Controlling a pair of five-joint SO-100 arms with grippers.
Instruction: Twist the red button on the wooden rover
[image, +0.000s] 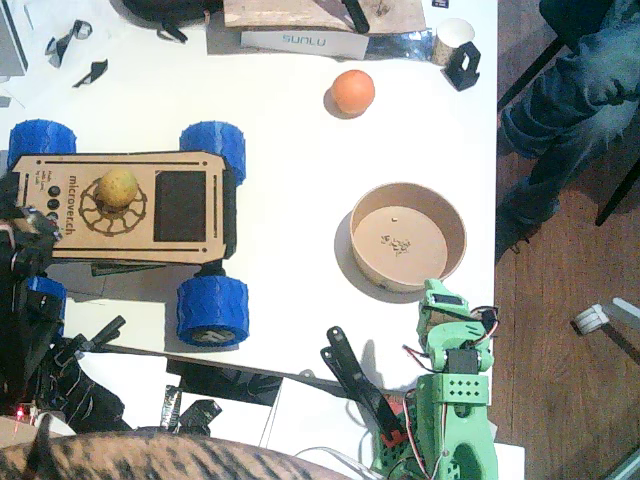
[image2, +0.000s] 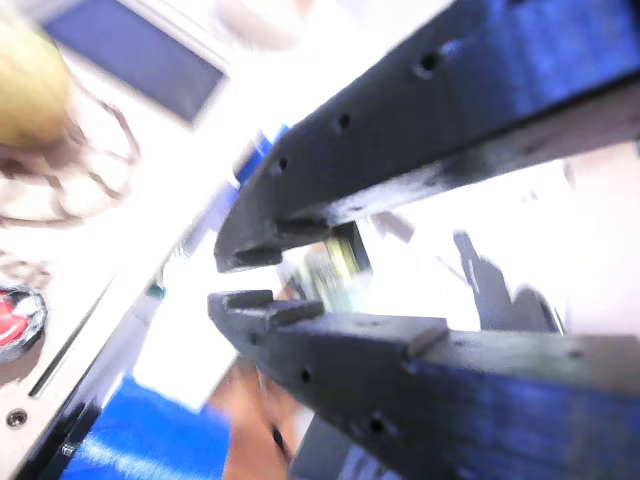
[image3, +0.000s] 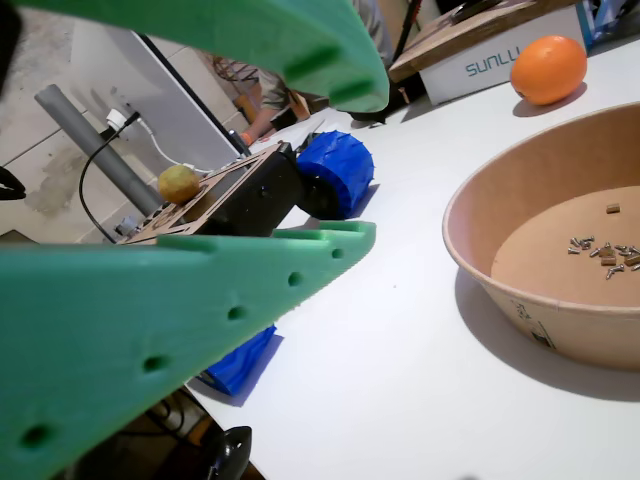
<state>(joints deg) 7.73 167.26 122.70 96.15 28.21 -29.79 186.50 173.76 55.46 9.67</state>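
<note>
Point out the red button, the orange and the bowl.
red button (image2: 12, 318), wrist view, its red cap at the left edge.
orange (image: 353, 92), fixed view, middle of the fruit.
bowl (image: 372, 252), fixed view, its left rim.

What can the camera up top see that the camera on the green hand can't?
Only the top camera shows the black arm at the rover's end and the rover's black buttons. Only the view from the green hand shows its open fingers up close. Both show the wooden rover, the yellow fruit on it, the orange and the bowl.
</note>
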